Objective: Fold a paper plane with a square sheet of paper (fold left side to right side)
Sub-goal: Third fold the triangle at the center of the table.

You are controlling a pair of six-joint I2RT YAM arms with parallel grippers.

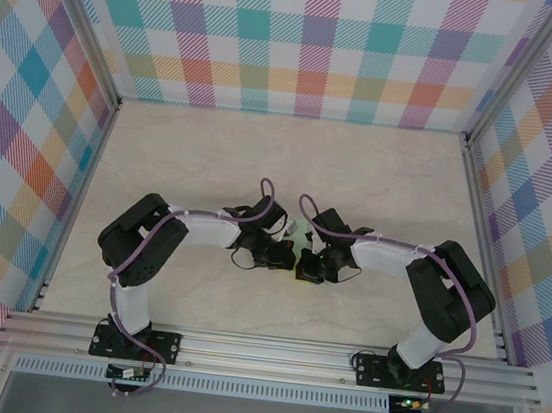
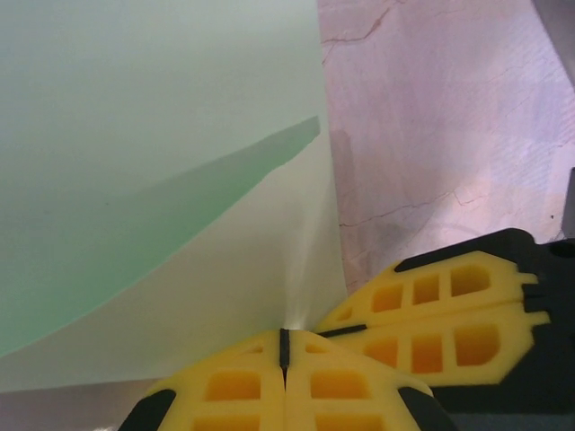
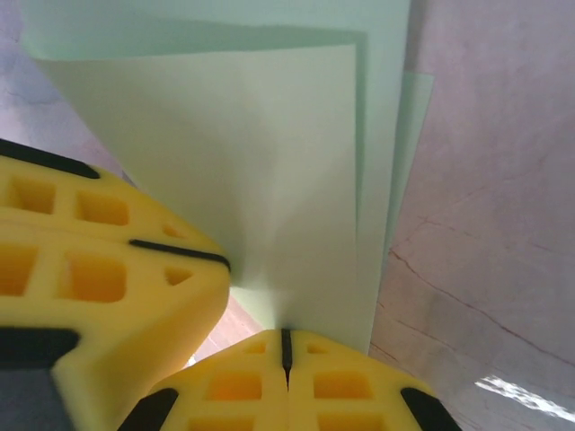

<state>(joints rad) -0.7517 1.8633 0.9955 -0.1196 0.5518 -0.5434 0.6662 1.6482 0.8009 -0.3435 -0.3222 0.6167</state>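
Observation:
The pale mint-green sheet of paper [image 2: 153,162] rises up in front of my left wrist camera, with a darker fold shadow across it. My left gripper [image 2: 285,346] is shut on its lower edge, its yellow fingers [image 2: 234,386] pressed together. In the right wrist view the same paper [image 3: 252,153] shows as several folded layers with offset edges, and my right gripper [image 3: 287,348] is shut on its bottom edge. Each wrist view shows the other gripper's yellow fingers close beside. In the top view the two grippers [image 1: 285,258] [image 1: 309,266] meet tip to tip at mid-table. Whether the paper has a paper plane's shape cannot be told.
The marbled beige table [image 1: 380,179] lies beyond the grippers. Checked walls [image 1: 307,39] and metal frame posts close in the back and both sides. A metal rail [image 1: 268,352] runs along the near edge by the arm bases.

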